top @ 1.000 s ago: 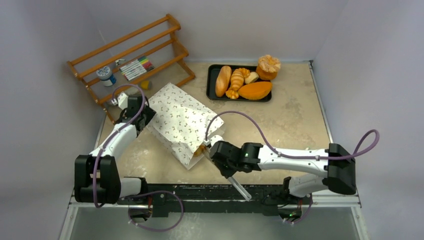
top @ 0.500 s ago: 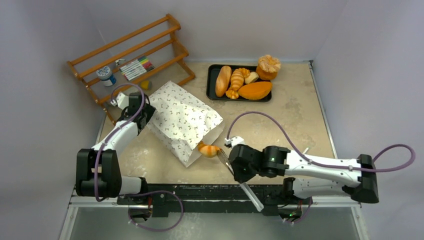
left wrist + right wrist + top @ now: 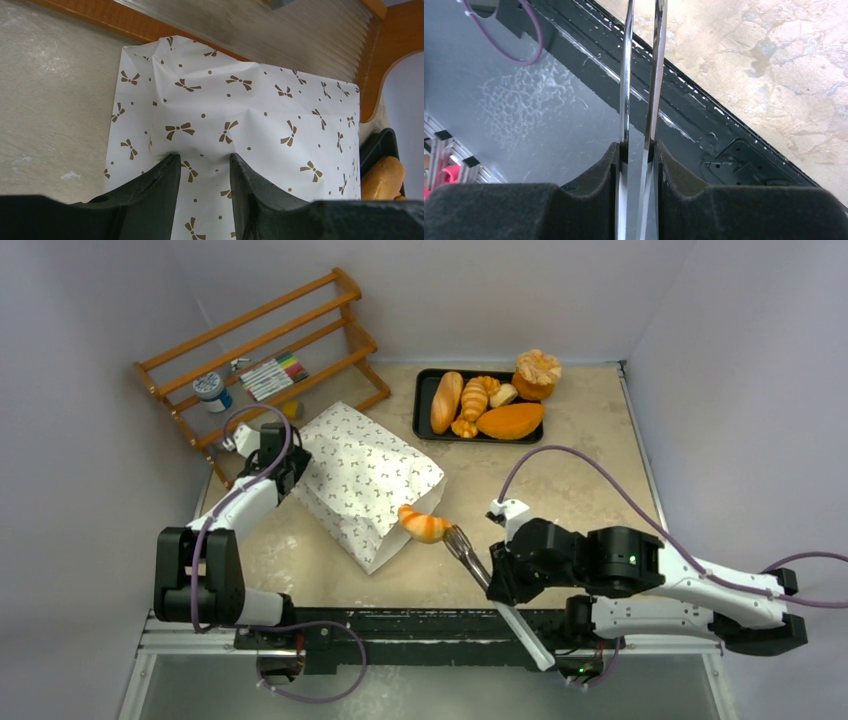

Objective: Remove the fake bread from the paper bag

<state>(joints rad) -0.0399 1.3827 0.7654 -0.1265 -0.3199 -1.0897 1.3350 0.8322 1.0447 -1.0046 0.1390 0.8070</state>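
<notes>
From above, the paper bag [image 3: 365, 475] lies flat and slantwise on the table [image 3: 580, 480], its open mouth toward the near edge. The fake bread [image 3: 424, 526], a small orange croissant, is held just outside that mouth, off the table. The left pincer [image 3: 288, 468] sits on the bag's far left corner. The right pincer [image 3: 505, 575] is clamped on a pair of metal tongs [image 3: 470, 552]. The tong tips reach the bread's right end and pinch it. A black tray [image 3: 420, 405] at the back holds several other loaves, and a wooden rack [image 3: 260, 335] stands at the back left. From the left wrist, the two black fingers [image 3: 160, 180] stand partly apart and press into the bow-printed paper, which stays spread out between them, so the pincer presses on the bag without gripping it. The wooden rack runs behind the bag, and a corner of the tray with a loaf shows at the right edge. From the right wrist, the fingers [image 3: 609, 170] squeeze the two shiny tong arms nearly together. The table's near edge runs diagonally behind them.
</notes>
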